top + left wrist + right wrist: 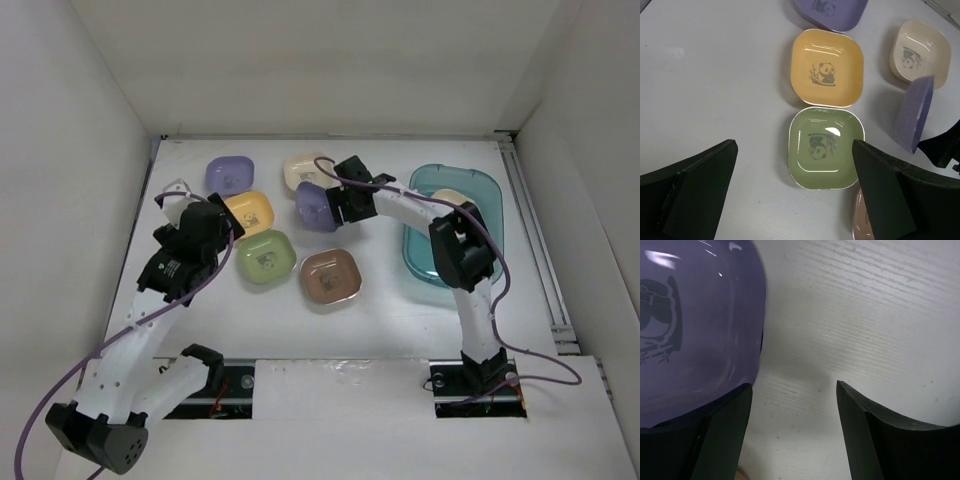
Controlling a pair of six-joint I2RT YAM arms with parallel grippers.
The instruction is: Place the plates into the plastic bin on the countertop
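Note:
Six plates lie left of the teal plastic bin (424, 262) on the white countertop (395, 325): purple (230, 175), cream (303, 168), yellow-orange (250, 212), green (265, 257), brown (331, 276), and a second purple plate (313, 207) tipped up on its edge. My right gripper (338, 203) is open beside that plate. In the right wrist view the purple plate (695, 330) leans over the left finger (725, 435), with bare table between the jaws of my right gripper (793, 387). A cream plate (452, 197) shows in the bin. My left gripper (794, 147) is open and empty above the green plate (826, 148).
White walls close in the left, back and right. The right arm reaches over the bin's left rim. A metal rail (540, 250) runs along the right edge. The left wrist view also shows the yellow-orange plate (827, 67) and the cream plate (917, 50).

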